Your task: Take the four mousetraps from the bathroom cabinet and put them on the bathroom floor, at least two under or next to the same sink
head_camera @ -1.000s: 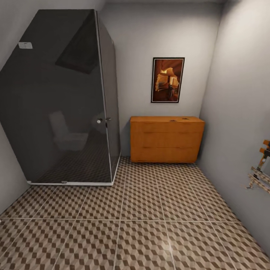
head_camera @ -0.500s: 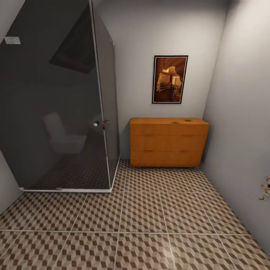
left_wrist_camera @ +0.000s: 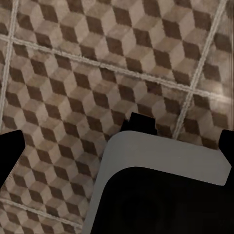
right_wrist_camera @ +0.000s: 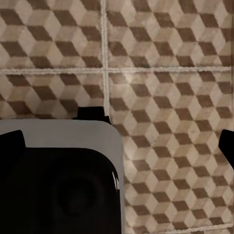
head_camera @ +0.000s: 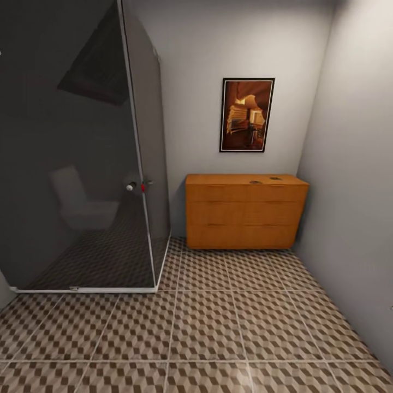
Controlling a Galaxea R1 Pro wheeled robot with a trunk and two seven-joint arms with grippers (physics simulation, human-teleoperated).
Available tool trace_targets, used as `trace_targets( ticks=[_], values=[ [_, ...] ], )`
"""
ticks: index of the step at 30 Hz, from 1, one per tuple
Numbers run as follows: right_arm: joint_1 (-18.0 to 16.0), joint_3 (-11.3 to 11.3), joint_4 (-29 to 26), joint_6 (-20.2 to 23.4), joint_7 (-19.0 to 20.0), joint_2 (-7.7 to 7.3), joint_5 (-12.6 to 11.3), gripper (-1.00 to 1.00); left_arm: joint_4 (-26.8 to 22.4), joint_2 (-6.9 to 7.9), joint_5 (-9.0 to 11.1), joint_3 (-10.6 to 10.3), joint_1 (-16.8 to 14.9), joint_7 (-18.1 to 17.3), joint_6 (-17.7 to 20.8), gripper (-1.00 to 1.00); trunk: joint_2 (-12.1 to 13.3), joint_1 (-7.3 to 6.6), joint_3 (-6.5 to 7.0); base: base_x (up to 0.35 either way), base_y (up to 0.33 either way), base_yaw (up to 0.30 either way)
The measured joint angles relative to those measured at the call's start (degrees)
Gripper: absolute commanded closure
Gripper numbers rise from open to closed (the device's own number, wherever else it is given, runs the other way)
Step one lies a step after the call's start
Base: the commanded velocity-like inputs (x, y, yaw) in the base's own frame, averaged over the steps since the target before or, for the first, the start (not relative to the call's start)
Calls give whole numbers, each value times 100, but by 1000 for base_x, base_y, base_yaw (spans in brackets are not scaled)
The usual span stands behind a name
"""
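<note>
Head view, left to right: dark glass shower, then the cabinet against the far wall, well ahead of me across the floor and a touch right of centre. Two small dark shapes on its top could be mousetraps; too small to tell. My wrists point straight down at tile. Left fingers spread wide, holding nothing; right fingers the same. I judge the right arm the nearer one.
</note>
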Motion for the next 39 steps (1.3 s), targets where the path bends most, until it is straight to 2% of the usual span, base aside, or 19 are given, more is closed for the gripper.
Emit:
trace_targets(
  ticks=[25,39],
  values=[
    [0,-1,0,6,-2,3,-5,-100,0,0,-1,-6,0,1,-12,-100,0,0,81,327,0,-216],
    [-1,4,2,15,4,9,7,-100,-2,8,-1,-5,1,3,-11,-100,0,0,93,310,-92,-40]
  ],
)
